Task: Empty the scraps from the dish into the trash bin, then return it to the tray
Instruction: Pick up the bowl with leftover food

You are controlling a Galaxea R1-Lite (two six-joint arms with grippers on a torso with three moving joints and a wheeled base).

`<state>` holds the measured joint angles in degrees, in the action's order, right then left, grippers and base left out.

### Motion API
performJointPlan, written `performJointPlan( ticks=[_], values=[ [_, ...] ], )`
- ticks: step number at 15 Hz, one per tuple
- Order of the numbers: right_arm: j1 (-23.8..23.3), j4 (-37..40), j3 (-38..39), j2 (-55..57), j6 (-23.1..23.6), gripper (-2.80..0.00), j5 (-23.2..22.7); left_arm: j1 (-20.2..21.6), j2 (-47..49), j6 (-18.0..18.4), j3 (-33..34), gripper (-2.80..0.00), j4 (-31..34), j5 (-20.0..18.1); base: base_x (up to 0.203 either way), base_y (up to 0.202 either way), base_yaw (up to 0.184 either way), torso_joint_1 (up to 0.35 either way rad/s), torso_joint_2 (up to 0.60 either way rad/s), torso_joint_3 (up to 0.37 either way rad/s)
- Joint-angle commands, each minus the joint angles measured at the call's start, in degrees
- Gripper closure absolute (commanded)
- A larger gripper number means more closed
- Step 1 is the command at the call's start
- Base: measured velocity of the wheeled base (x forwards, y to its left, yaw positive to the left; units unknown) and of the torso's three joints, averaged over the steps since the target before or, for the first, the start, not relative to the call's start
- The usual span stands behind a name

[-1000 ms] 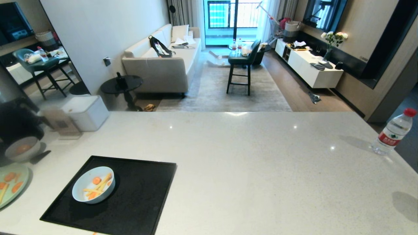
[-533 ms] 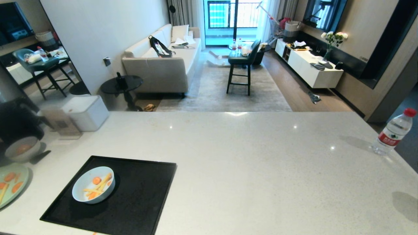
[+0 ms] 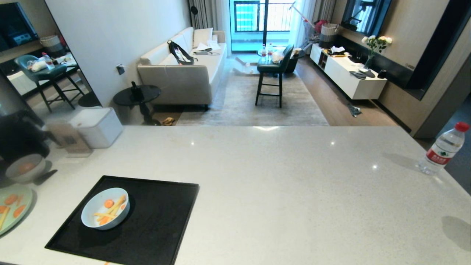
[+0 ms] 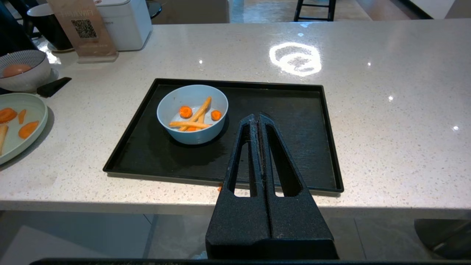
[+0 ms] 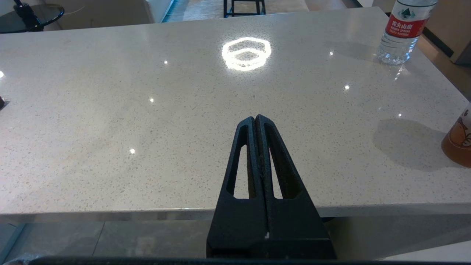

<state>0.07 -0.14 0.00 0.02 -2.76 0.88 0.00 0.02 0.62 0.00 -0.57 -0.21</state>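
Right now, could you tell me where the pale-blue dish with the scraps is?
In the head view the dish sits on the left part of the black tray, at the counter's near left, to the right of the pale-green plate.

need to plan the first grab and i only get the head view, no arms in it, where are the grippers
Observer: Left gripper hangs shut off the counter's near edge, aimed at the tray.
Operator: right one?
Observer: Right gripper is shut too, before bare counter.
Operator: anything near it i can't see
Observer: An orange-brown cup stands at the counter's right edge, nearer than the water bottle.
Operator: dish loaded?
Observer: The left wrist view shows the dish holding carrot slices and yellow strips.
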Motion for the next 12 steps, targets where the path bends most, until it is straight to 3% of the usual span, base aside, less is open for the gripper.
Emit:
performJointPlan(
  ticks=[1,7,12],
  values=[
    [0.01,-0.03,0.00,-0.02,-0.06,0.00,0.00,0.00,-0.02,0.08,0.00,0.00,-0.04,0.03,0.000,0.000,0.000,0.000,0.00,0.000],
    [0.01,-0.03,0.00,-0.02,-0.06,0.00,0.00,0.00,0.08,-0.98,-0.81,0.00,0.29,0.05,0.000,0.000,0.000,0.000,0.00,0.000],
    [0.01,-0.03,0.00,-0.02,-0.06,0.00,0.00,-0.26,13.27,-0.97,-16.38,0.00,10.07,0.44,0.000,0.000,0.000,0.000,0.00,0.000]
  ],
)
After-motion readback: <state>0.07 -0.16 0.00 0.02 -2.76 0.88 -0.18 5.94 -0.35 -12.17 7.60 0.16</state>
